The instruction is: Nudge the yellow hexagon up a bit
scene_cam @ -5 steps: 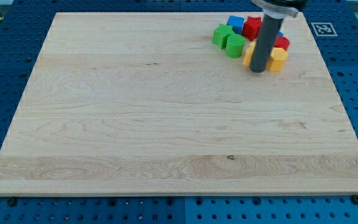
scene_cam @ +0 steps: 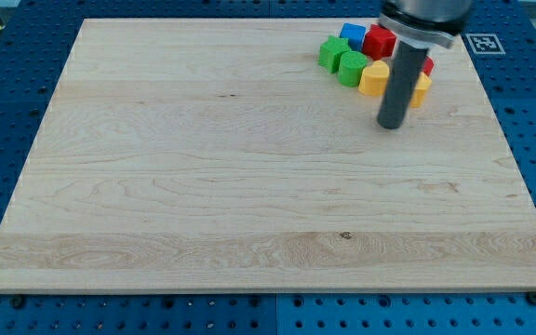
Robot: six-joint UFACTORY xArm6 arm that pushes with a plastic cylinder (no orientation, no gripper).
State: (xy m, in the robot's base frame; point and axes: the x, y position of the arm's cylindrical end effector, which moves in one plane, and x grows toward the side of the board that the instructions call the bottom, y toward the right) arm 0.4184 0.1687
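My tip (scene_cam: 392,126), a bare rod tool grasping nothing, rests on the table (scene_cam: 203,186) just below the yellow hexagon (scene_cam: 373,79), placed to push it upward.

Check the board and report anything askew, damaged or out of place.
Nothing stands out. The blocks sit bunched at the view's top right on the board: green blocks, blue block, red blocks, yellow blocks. My tip rests just below the cluster. The board looks undamaged.
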